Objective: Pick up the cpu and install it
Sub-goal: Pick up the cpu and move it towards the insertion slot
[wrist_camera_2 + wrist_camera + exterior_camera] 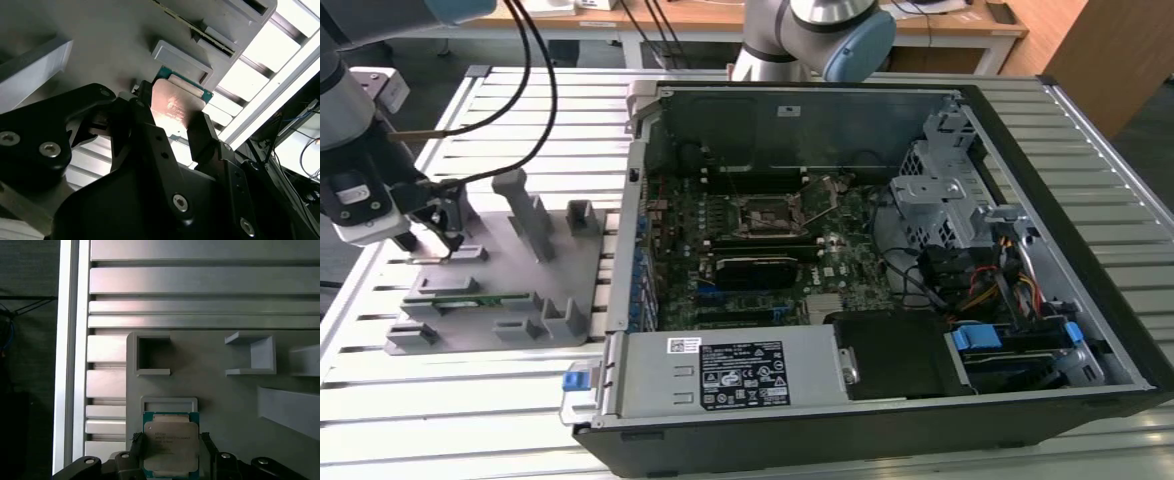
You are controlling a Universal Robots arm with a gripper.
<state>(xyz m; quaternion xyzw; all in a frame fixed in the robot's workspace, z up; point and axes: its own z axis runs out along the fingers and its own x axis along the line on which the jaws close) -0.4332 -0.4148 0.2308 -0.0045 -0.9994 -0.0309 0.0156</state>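
Gripper [171, 116] snug around one cpu [171, 442]

My gripper [438, 245] sits low on the grey tray [487, 275], with a raised block [169, 405] tight against the cpu [171, 442] and tall posts [534, 215] between it and the open case [854, 445]. I see free air above the tray. The socket [771, 213] is open from above, with the drive cage [941, 190] and cables [994, 290] crowding the exterior view's right.

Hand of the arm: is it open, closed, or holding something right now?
Hand: closed on the cpu, gripping it at two opposite edges, at the grey fixture.
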